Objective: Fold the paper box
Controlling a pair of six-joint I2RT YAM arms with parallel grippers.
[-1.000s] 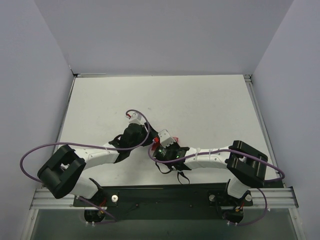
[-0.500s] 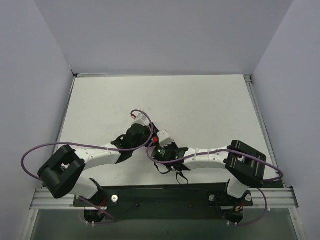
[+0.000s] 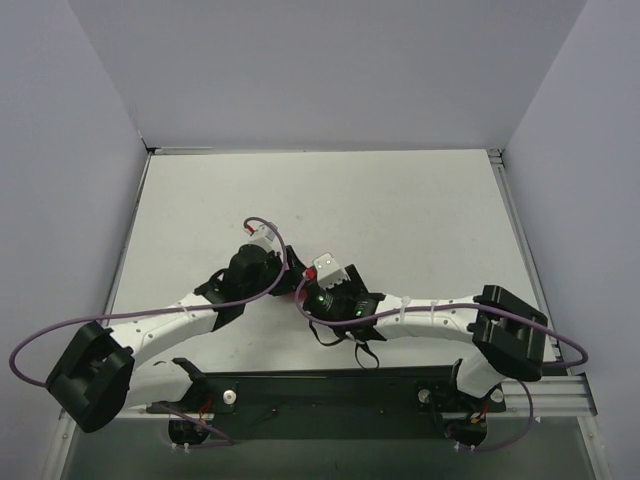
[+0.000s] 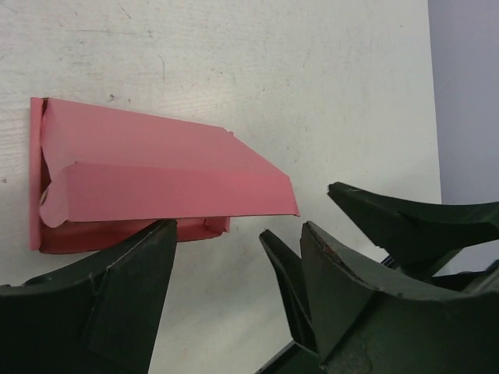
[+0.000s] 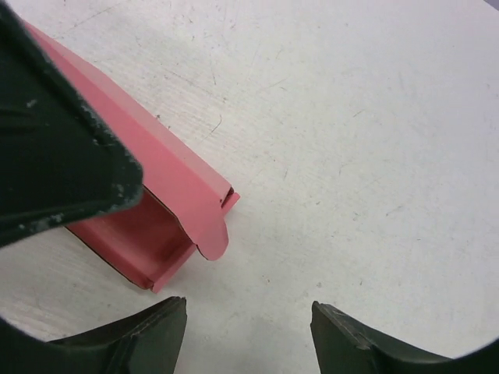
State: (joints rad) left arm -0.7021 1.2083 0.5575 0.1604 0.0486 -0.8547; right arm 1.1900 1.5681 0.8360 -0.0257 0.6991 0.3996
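The paper box is a pink-red card piece lying on the white table, partly folded, with one long flap raised over its open tray. In the top view only a red sliver of the paper box shows between the two wrists. My left gripper stands open to the box's right, its left finger overlapping the box's near edge. My right gripper is open over bare table, and the box lies up and left of it. Neither gripper holds the box. The left gripper's dark finger covers the box's upper left in the right wrist view.
Two dark fingers of the other arm reach in at the right of the left wrist view. Grey walls enclose the white table on three sides. The metal base rail runs along the near edge.
The right gripper has opened and let go of the box. The left jaws have spread wider, and the left arm has swung back and left.
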